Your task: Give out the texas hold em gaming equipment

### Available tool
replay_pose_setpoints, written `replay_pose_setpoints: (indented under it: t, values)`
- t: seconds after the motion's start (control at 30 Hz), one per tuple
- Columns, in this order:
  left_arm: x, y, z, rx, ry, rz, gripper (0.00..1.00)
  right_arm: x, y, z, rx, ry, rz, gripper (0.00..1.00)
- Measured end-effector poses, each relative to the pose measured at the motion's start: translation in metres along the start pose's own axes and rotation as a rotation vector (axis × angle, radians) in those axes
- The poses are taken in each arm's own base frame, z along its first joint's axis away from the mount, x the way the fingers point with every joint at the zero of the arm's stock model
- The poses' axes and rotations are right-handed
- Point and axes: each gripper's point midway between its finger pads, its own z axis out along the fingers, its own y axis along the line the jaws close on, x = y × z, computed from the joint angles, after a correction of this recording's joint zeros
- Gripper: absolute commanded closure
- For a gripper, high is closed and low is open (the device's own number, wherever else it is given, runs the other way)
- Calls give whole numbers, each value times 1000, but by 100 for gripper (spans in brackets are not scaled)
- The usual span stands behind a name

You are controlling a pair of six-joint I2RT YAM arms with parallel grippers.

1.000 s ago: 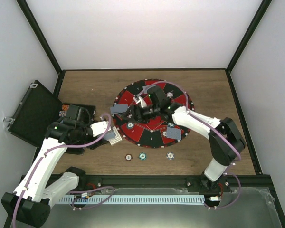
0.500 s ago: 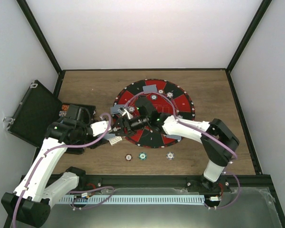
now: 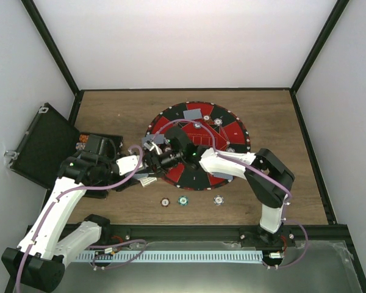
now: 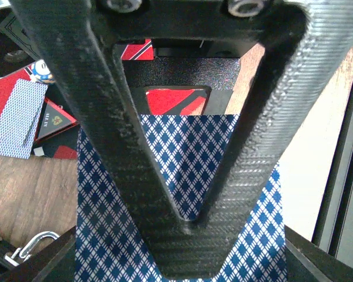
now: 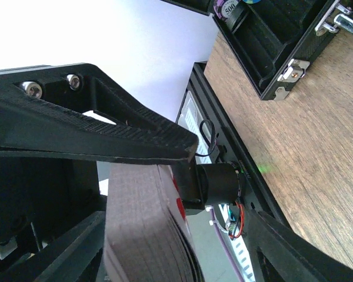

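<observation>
My left gripper [image 3: 145,174] is shut on a deck of playing cards [image 4: 188,158] with blue diamond backs, held at the left rim of the round red and black mat [image 3: 232,131]. My right gripper [image 3: 150,160] reaches across the mat to that deck. In the right wrist view the deck's edge [image 5: 144,235] stands between the fingers [image 5: 106,138], which are still apart. Cards lie on the mat's segments. Three poker chips [image 3: 183,200] sit in a row on the wood in front of the mat.
The black hinged case [image 3: 43,143] lies open at the far left, with chips in its tray [image 5: 226,7]. Dealt cards [image 4: 20,117] and a chip [image 4: 41,70] lie on the mat's left part. The right arm's body spans the mat's front half.
The right arm has swung left across the mat, from its centre to the deck in the left gripper, and its jaws have narrowed. The left arm has held still.
</observation>
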Motion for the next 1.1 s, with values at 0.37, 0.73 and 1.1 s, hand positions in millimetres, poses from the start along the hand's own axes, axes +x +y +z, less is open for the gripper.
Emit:
replay_pose_setpoints:
  t: [0.37,0.73,1.1]
  values:
    - [1,-2,-1,0,2,-1,96,-6,-13,-13,0,-17,1,44]
    - [5,-5,-1,14,19,-11,96,-2,-13,-33,-6,-44,-13,70]
    - [2,-3,-1,6,9,-5,96,-8,7,-55,5,-102,-35,99]
